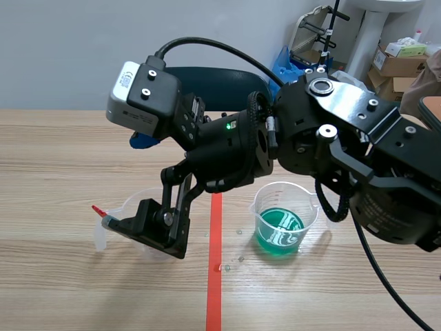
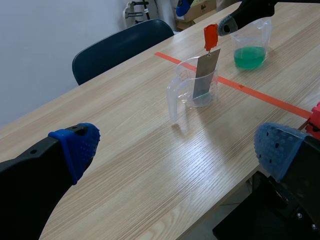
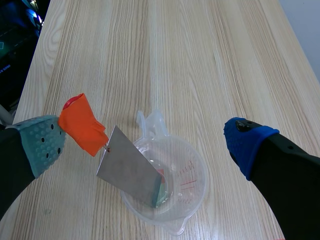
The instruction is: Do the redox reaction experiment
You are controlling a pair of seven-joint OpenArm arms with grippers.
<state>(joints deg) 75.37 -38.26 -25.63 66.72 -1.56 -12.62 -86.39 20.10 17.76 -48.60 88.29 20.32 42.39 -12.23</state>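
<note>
A clear empty beaker [image 3: 196, 167] stands left of the red tape line, and also shows in the scene view [image 1: 135, 201]. A grey metal plate [image 3: 129, 172] hung from an orange-red clip [image 3: 82, 125] leans inside it, lower edge on the bottom. My right gripper [image 3: 145, 140] reaches across from the right and hangs open over the beaker; its grey-green pad [image 3: 42, 142] touches the clip, the blue pad is far off. A second beaker with green liquid [image 1: 281, 222] stands right of the tape. My left gripper [image 2: 177, 147] is open and empty, well back from the clear beaker [image 2: 192, 85].
Small droplets [image 1: 231, 261] lie on the wood beside the tape line [image 1: 215, 289]. A dark blue chair [image 2: 120, 50] stands at the table's far edge. Cardboard boxes [image 1: 400, 62] sit beyond the table at the back right.
</note>
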